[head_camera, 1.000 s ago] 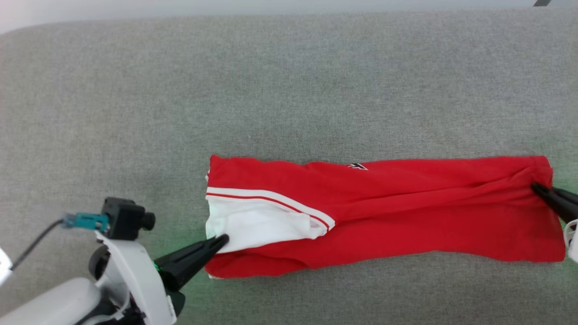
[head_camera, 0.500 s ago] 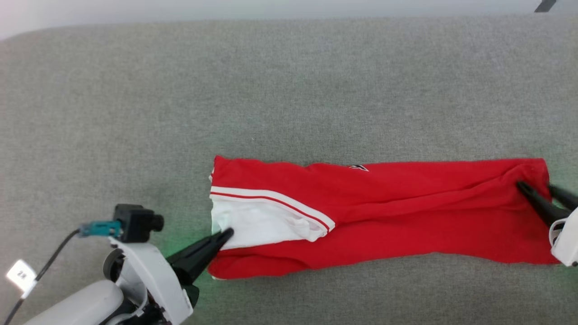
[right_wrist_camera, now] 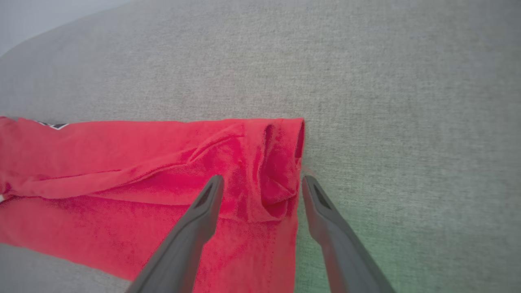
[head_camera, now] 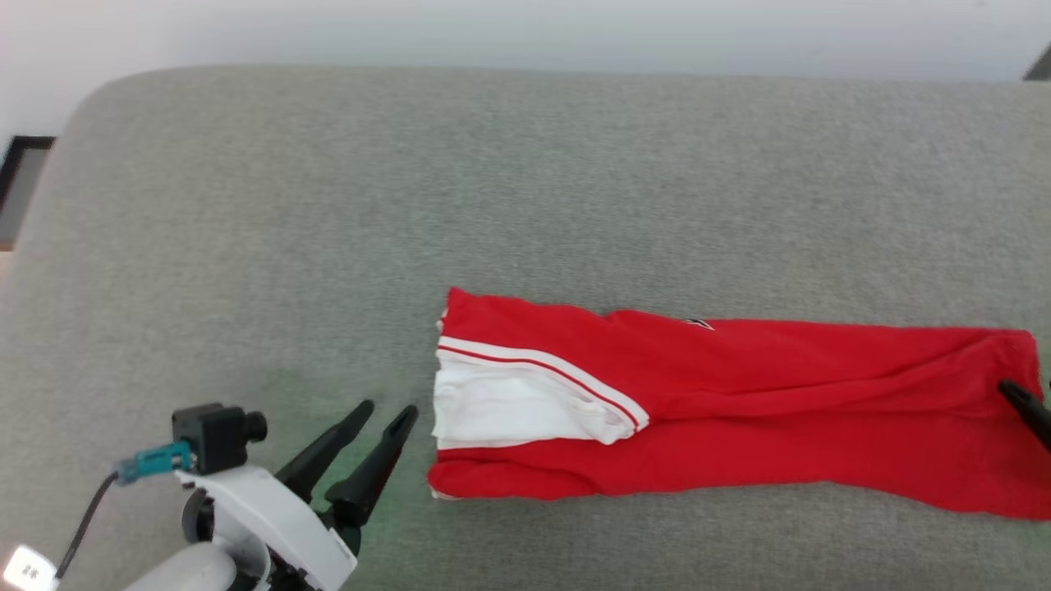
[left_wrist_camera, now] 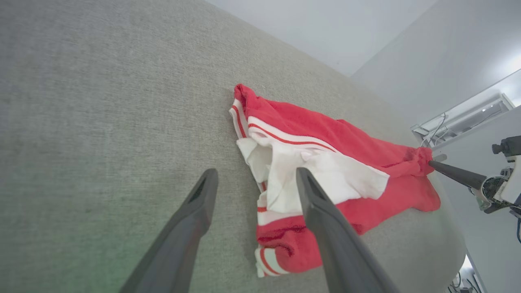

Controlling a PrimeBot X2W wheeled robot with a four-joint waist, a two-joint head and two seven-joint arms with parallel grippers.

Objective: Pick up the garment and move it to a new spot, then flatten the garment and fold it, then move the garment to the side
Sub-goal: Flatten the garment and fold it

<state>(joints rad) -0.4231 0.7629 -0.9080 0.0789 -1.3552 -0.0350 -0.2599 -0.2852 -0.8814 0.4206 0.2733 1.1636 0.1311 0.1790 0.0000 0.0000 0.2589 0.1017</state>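
The garment [head_camera: 739,410] lies as a long red folded strip on the grey cushioned surface [head_camera: 287,205], its white panel with red-and-white stripes [head_camera: 509,398] at the left end. My left gripper [head_camera: 386,409] stands open just left of that end, not touching the cloth. In the left wrist view its fingers [left_wrist_camera: 255,174] frame the white panel [left_wrist_camera: 309,171], and my right gripper [left_wrist_camera: 447,169] shows at the far red end. In the right wrist view my right gripper [right_wrist_camera: 261,181] is open, its fingers straddling the garment's bunched right corner [right_wrist_camera: 276,162]. One right finger [head_camera: 1026,404] shows at the head view's edge.
The grey surface has a rounded far-left corner [head_camera: 90,98] and a far edge against a pale wall [head_camera: 525,33]. A dark frame [head_camera: 20,164] sits beyond its left side. Bare grey cushion stretches behind and left of the garment.
The head camera has shifted, sliding the picture right and down. My left gripper let go of the white panel, opened and drew back left. My right gripper opened at the red end.
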